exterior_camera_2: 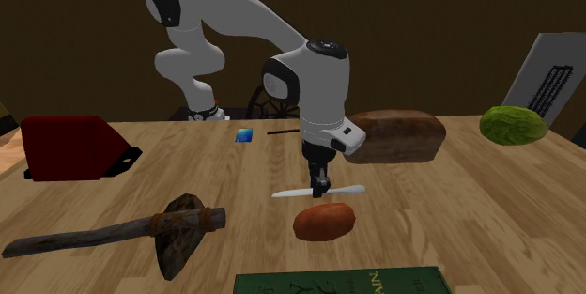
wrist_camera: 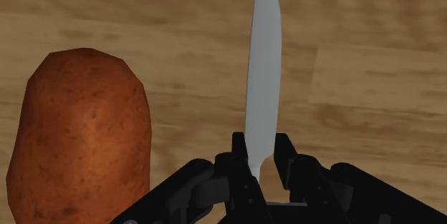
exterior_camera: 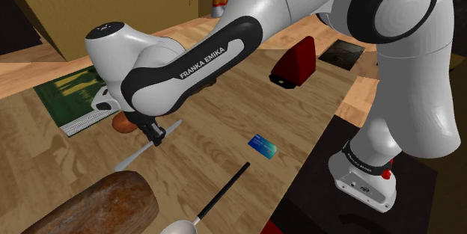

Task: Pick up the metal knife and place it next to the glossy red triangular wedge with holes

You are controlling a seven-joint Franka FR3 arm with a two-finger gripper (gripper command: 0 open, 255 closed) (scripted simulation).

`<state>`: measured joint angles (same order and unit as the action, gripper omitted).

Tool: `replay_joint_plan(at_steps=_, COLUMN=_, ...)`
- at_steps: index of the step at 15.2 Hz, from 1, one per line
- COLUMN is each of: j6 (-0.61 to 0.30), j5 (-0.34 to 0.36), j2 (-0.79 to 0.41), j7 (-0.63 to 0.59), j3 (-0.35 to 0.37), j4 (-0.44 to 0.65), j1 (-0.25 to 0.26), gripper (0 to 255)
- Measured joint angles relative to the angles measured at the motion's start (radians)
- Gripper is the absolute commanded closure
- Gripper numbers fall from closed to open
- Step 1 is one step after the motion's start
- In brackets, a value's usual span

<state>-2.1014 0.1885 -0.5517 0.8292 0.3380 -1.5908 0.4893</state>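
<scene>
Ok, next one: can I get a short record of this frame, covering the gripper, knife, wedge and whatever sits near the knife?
gripper: jaws shut on the knife
knife: pale, flat, clasped about mid-length; whether it is lifted, cannot tell
wedge: red, on the table, well apart from the knife
potato: beside the knife, not touching it
task state: knife not yet next to the wedge

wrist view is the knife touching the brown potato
No, the knife is clasped in the gripper and a strip of bare table separates it from the potato.
</scene>
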Motion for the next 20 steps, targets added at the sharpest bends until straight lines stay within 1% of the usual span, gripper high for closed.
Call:
replay_joint_plan(at_steps=7, j6=0.012, j5=-0.003, j2=0.006, j7=0.002, j3=0.001, j4=0.007, j1=-0.001, gripper=255)
replay_joint_plan(at_steps=20, j6=0.153, j5=-0.028, j2=0.069, j7=0.016, j3=0.016, j4=0.088, j1=-0.005, gripper=255)
